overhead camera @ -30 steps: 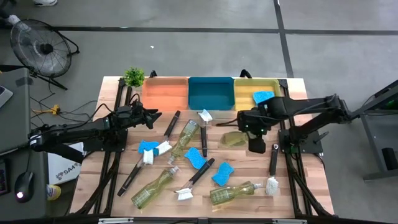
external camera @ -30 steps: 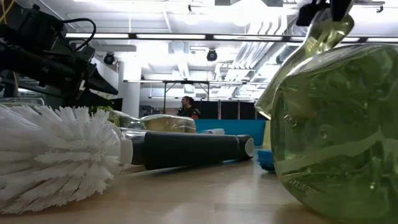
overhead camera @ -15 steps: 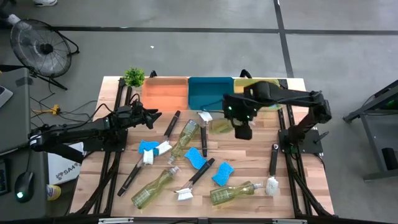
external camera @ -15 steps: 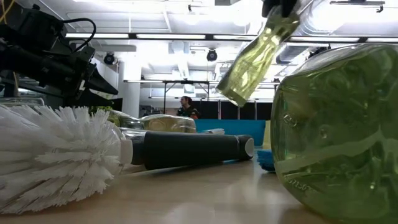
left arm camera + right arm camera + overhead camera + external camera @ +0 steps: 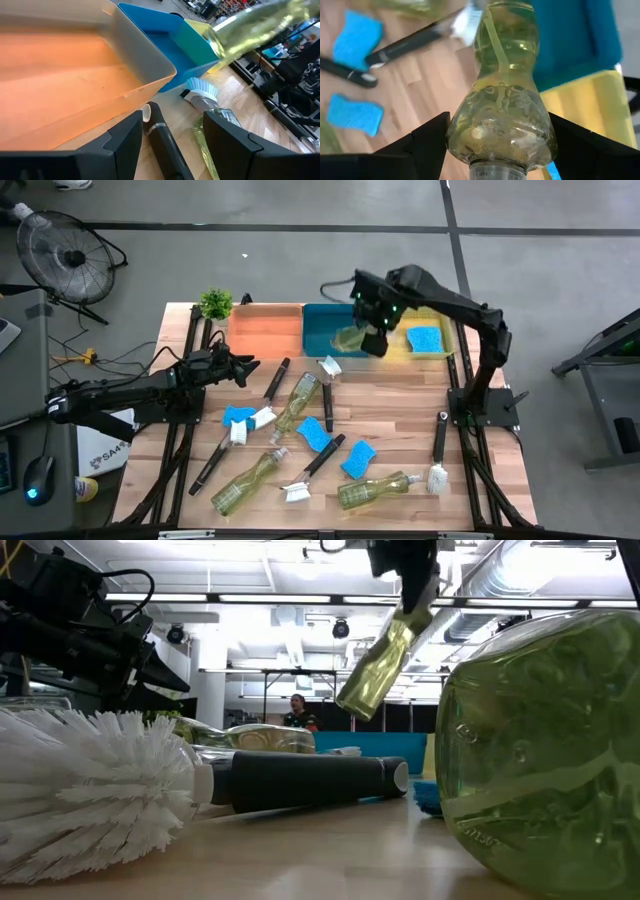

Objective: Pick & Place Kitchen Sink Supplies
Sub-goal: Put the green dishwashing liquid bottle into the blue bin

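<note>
Clear waisted bottle (image 5: pixel 501 85) of yellow-green liquid, pinched in the right hand (image 5: pixel 373 332), seemingly over the blue bin (image 5: pixel 325 335).

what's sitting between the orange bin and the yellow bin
The blue bin sits between the orange bin and the yellow bin, as the high view shows; the right gripper holds a bottle over it.
</note>
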`<state>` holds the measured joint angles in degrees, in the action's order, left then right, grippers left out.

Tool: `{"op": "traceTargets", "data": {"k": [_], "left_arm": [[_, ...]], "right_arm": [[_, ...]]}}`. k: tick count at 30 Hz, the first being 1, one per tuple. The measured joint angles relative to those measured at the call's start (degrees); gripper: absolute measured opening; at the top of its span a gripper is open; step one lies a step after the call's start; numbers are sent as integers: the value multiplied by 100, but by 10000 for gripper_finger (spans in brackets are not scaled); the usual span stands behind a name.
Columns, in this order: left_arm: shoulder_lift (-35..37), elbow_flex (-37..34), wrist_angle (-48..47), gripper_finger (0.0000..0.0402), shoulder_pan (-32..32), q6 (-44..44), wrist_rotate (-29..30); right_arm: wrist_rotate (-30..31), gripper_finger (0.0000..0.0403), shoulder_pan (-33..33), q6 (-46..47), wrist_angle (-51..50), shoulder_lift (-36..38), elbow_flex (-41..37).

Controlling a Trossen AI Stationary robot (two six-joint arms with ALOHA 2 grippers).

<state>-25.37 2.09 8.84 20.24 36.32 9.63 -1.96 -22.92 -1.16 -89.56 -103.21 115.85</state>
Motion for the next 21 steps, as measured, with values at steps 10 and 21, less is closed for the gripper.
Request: {"op": "traceTargets", "data": {"k": [10, 21], "left_arm": [[-1, -1, 2, 205, 1, 0, 0], [-1, -1, 2, 205, 1, 1, 0]], "right_arm": [[-765, 282, -842, -471, 1150, -644, -8], [-1079, 282, -1295, -745, 1992, -1115, -7]]}}
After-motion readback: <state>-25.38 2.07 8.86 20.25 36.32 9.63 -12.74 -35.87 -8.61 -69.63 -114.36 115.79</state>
